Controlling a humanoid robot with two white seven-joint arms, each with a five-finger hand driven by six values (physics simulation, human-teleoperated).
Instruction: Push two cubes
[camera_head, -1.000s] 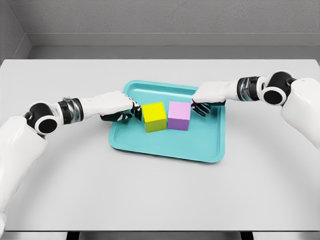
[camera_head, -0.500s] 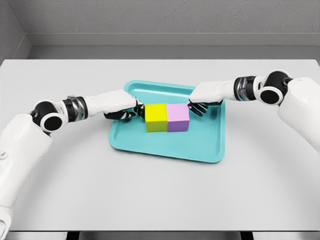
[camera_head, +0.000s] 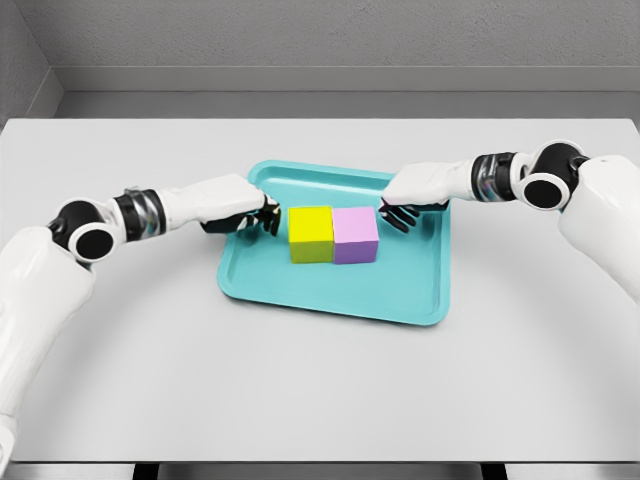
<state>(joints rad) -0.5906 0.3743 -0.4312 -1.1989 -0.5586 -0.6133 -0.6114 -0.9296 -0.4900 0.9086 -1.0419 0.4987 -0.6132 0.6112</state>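
Note:
A yellow cube (camera_head: 311, 234) and a pink cube (camera_head: 355, 235) sit side by side, touching, in the middle of a teal tray (camera_head: 330, 286). My left hand (camera_head: 262, 217) hovers just left of the yellow cube, a small gap between its dark fingertips and the cube, fingers relaxed and holding nothing. My right hand (camera_head: 396, 214) sits just right of the pink cube's upper corner, its fingers extended and close to or touching the cube's side, holding nothing.
The tray lies on a light grey table (camera_head: 320, 390) with a grey wall behind. Both white forearms reach in across the table from the left and right sides.
The two cubes were pushed together and now touch. Since then my left hand has drawn back slightly to the left, away from the yellow cube. The right hand has hardly moved.

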